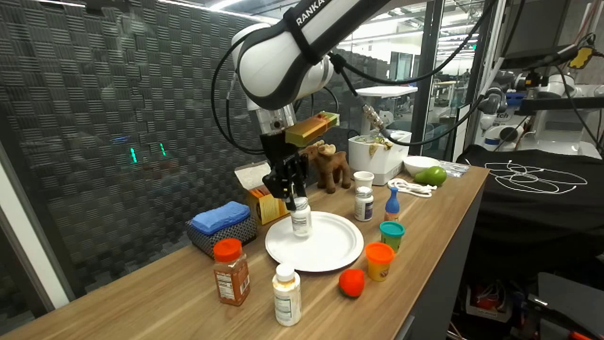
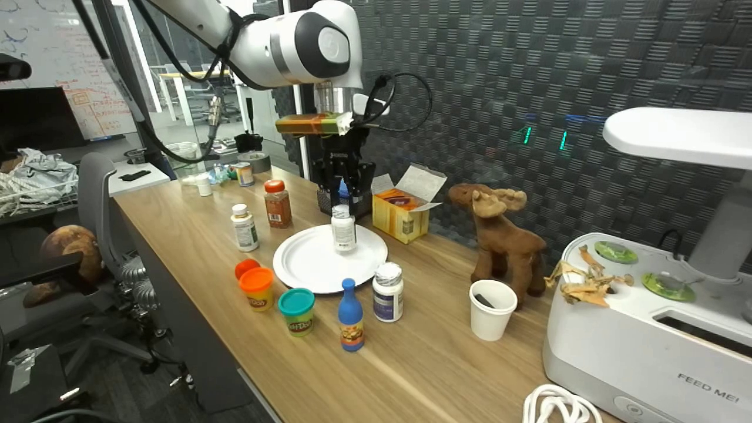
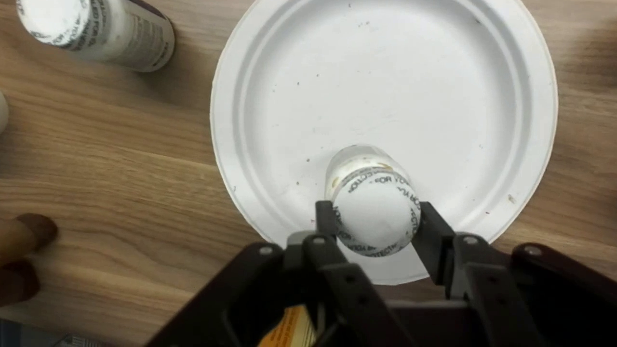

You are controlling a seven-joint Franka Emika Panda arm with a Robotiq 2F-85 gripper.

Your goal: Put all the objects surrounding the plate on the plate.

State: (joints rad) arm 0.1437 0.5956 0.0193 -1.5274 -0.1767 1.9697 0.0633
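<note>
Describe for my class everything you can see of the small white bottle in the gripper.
The small white bottle looks like plastic, with a label on its body whose print is too small to read. Its white cap carries dark lettering around the edge. It is roughly upright, cap up, over the plate and off its centre. The gripper is closed on the cap from two sides. Whether it touches the plate underneath or hangs just above, I cannot tell.

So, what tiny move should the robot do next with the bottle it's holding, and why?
Probably just open the gripper gently and let go of the white bottle. The fingers are against both sides of its cap, and in both exterior views the bottle looks upright and seems to rest on the plate, where the task wants it.
</note>
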